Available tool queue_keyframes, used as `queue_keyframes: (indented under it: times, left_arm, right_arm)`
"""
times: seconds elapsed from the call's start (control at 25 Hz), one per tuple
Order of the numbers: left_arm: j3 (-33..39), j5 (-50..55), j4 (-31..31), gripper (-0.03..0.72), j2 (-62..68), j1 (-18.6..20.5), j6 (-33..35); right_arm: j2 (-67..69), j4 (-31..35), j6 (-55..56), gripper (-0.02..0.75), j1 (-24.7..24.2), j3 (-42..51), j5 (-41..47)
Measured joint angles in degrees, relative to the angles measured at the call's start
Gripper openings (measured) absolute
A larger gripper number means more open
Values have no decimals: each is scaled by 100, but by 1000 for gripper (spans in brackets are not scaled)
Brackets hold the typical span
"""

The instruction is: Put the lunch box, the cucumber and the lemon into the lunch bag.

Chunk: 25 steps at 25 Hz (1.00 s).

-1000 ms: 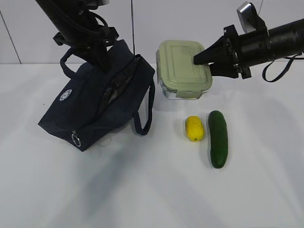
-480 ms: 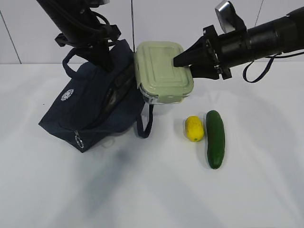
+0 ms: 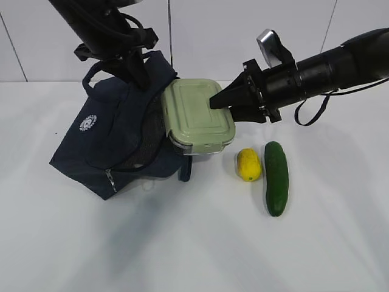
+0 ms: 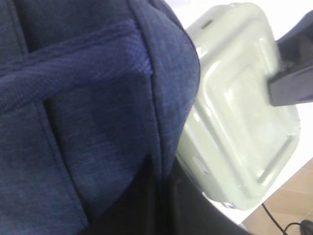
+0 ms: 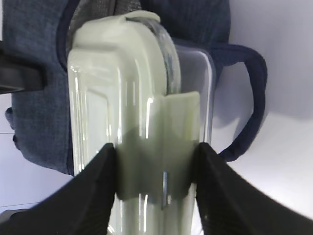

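Lunch box point(image 3: 199, 114) first: it hangs off the tabletop point(image 3: 182, 243), clamped at its near end by the right claw point(image 3: 214, 102), whose two fingers point(image 5: 95, 186) press either side of the lid clip in the right wrist view. Its far end, ahead of that claw, sits right at the mouth of the lunch bag point(image 3: 112, 143), touching or just beside the fabric edge; whether it has crossed the zipper line I cannot tell. The left claw point(image 3: 135, 68) is above the bag at the upper handle and appears to hold the fabric up, but its jaws are hidden behind cloth in both views, so its grip cannot be confirmed.

The step in hand looks like feeding the box through the opening. To do that well, the right claw should push along the box's long axis, leading with the far corner and tilting it slightly downward so the lid rim slips under the upper flap rather than catching on it. The left claw should keep the flap lifted and taut, widening the mouth. A likely snag is the box's width against the opening, which could shove the whole bag away instead of entering.

Below and beside the right claw, the lemon point(image 3: 248, 164) and the cucumber point(image 3: 276, 177) lie just beside each other on the tabletop, waiting.
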Motion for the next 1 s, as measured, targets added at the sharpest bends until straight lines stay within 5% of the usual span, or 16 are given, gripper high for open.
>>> queue_keyframes:
  times: [1.0]
  left_arm:
    - [-10,22,-440,-9,341,-142,0]
  right_arm:
    - [710,1247,-1158,358,620,-99,-189]
